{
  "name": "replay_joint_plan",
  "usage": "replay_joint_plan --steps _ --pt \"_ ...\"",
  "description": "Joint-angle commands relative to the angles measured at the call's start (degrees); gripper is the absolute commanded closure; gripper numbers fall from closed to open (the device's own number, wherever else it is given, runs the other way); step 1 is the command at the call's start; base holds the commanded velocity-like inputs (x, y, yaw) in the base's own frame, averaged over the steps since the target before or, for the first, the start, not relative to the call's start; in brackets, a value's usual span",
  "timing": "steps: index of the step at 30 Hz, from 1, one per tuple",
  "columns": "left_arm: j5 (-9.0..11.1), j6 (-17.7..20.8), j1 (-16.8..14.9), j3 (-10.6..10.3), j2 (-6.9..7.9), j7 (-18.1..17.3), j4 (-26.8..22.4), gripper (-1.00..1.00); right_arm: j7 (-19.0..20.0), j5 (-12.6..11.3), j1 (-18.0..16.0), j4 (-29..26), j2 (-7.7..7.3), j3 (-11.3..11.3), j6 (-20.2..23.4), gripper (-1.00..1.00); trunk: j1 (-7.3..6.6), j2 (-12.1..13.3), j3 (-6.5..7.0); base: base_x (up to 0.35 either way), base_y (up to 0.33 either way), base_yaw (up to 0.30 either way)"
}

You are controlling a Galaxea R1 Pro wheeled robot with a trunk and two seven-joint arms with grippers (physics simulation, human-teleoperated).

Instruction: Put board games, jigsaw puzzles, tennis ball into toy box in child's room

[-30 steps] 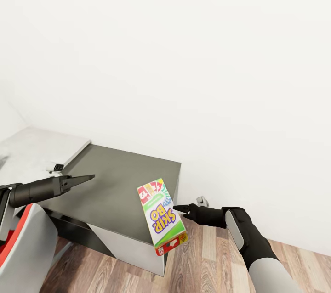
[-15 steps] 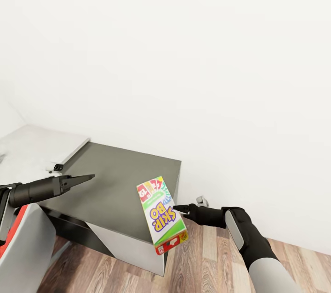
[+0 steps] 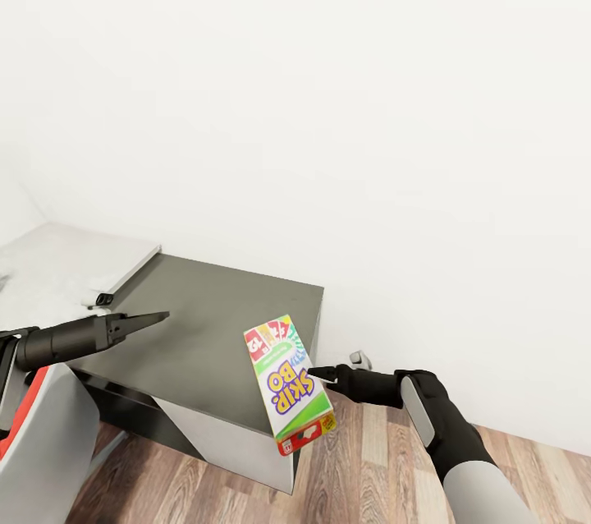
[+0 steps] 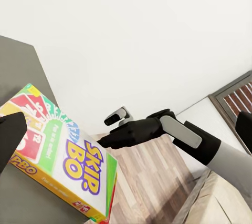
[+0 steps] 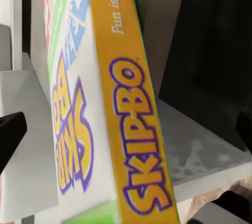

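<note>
A white-green-purple board game box marked SKIP-BO rests on the dark table end's front right corner. My right gripper is open at its right edge. The left wrist view has the box with the right gripper at its far end. In the right wrist view its orange lettered side runs between the fingers. My left gripper hovers over the dark grey table top, open and empty, left of the box.
The light grey table part joins the dark top at the left, with a small dark object near the seam. A grey and red chair stands at lower left. White wall lies behind and wood floor below.
The whole picture has shifted slightly, so the camera has moved. The SKIP-BO box stays on the table, by my right gripper. The left arm holds its pose.
</note>
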Motion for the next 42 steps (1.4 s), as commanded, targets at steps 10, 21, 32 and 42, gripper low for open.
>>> replay_joint_plan --steps 10,21,32,42 --pt "-0.05 0.61 -0.03 0.01 0.02 -0.25 -0.01 -1.0 0.25 0.17 -0.04 -0.01 0.09 -0.23 0.27 -1.0 0.0 -0.03 -0.05 -0.084 0.035 0.0" --pt "-0.05 0.61 -0.03 -0.03 0.0 -0.25 -0.03 -1.0 0.25 0.17 -0.04 -0.01 0.12 -0.23 0.27 -1.0 0.0 -0.03 -0.05 -0.034 0.02 0.0" --pt "-0.07 0.61 -0.03 0.01 -0.06 -0.25 -0.03 -1.0 0.25 0.17 -0.04 -0.01 0.06 0.34 0.19 -1.0 0.0 -0.03 -0.05 -0.075 0.044 0.0" --pt "-0.07 0.61 -0.03 0.01 -0.01 -0.25 -0.03 -1.0 0.25 0.17 -0.04 -0.01 -0.09 1.82 0.18 1.0 0.0 -0.03 -0.05 -0.008 0.002 0.0"
